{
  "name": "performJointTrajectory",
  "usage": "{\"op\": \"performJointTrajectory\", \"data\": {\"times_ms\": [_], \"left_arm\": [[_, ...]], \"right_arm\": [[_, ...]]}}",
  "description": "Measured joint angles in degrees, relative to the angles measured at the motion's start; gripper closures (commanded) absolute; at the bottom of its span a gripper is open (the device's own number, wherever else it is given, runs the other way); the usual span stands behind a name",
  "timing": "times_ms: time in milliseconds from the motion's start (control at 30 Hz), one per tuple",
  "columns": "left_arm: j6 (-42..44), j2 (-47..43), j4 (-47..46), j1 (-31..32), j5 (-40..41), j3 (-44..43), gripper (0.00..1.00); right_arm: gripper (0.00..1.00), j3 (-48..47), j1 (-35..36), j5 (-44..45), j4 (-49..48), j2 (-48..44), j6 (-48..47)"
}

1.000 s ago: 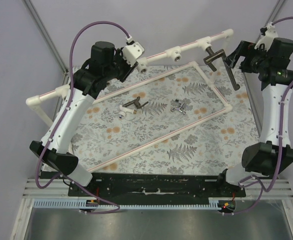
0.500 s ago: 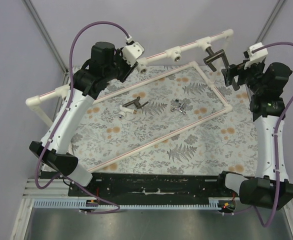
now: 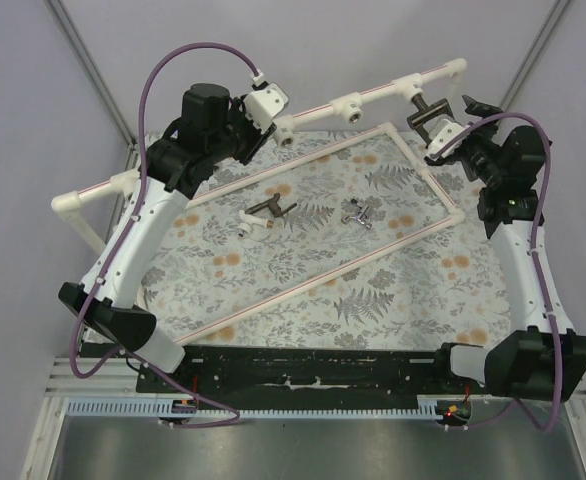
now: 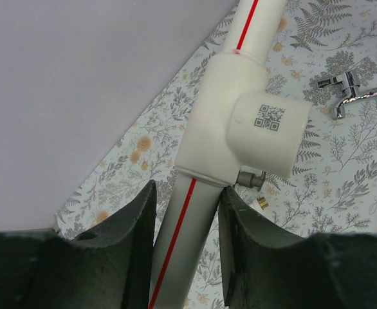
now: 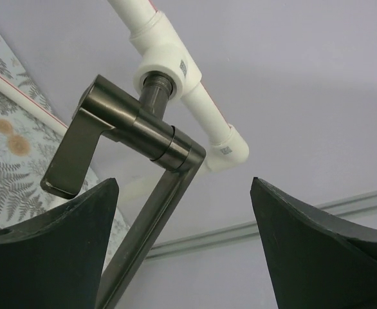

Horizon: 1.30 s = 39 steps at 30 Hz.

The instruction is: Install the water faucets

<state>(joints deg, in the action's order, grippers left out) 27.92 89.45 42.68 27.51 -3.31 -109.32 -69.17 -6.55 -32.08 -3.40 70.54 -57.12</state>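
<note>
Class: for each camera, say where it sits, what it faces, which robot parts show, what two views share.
Top external: above, behind the robot, looking down on the floral table; left arm, right arm show.
Left wrist: on the left arm, facing the white plastic pipe frame; left pincer clasps it.
Right wrist: on the right arm, facing the dark L-shaped metal faucet in its socket; right pincer open.
Shared: top and left wrist show the shiny silver cross-handled faucet.

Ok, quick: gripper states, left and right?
Left gripper: closed on the white pipe.
Right gripper: open, holding nothing; the dark faucet is just ahead of it.
</note>
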Motion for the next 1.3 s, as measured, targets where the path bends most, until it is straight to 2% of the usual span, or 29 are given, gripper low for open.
{"op": "performJointTrajectory", "data": {"times_ms": [167, 367, 533, 600, 667, 700, 800, 933, 1033, 1300], "left_arm": [[0.0, 0.0, 0.0, 0.0, 0.0, 0.0, 0.98], [0.0, 0.0, 0.0, 0.0, -0.2, 0.0, 0.98], [0.0, 0.0, -0.1, 0.0, -0.2, 0.0, 0.98], [0.0, 0.0, -0.1, 0.0, -0.2, 0.0, 0.98], [-0.1, 0.0, -0.1, 0.0, -0.2, 0.0, 0.98], [-0.1, 0.0, -0.1, 0.0, -0.2, 0.0, 0.98], [-0.1, 0.0, -0.2, 0.0, -0.2, 0.0, 0.98], [-0.2, 0.0, -0.5, -0.2, 0.0, 0.0, 0.98], [-0.3, 0.0, -1.0, -0.4, 0.1, 0.1, 0.98], [-0.3, 0.0, -2.2, -0.5, 0.2, 0.7, 0.98]], "right_arm": [[0.14, 0.0, 0.3, -1.8, -3.4, 4.4, -7.3], [0.23, 0.0, 1.1, -4.2, -7.6, 8.7, -9.4], [0.41, 0.0, 1.3, -5.8, -12.5, 10.6, -5.0], [0.51, 0.0, 1.4, -6.5, -13.6, 11.0, -1.6], [0.58, 0.0, 1.4, -7.0, -14.0, 11.2, 3.1], [0.63, -0.2, 1.4, -7.1, -14.3, 11.5, 6.9], [0.68, -0.4, 1.3, -7.8, -16.3, 12.6, 17.7], [0.82, -0.3, 1.0, -7.9, -22.1, 14.5, 38.8], [0.95, -0.3, 1.0, -6.3, -26.8, 16.2, 58.9], [0.95, 1.5, 1.7, 1.9, -31.0, 17.3, 106.0]]}}
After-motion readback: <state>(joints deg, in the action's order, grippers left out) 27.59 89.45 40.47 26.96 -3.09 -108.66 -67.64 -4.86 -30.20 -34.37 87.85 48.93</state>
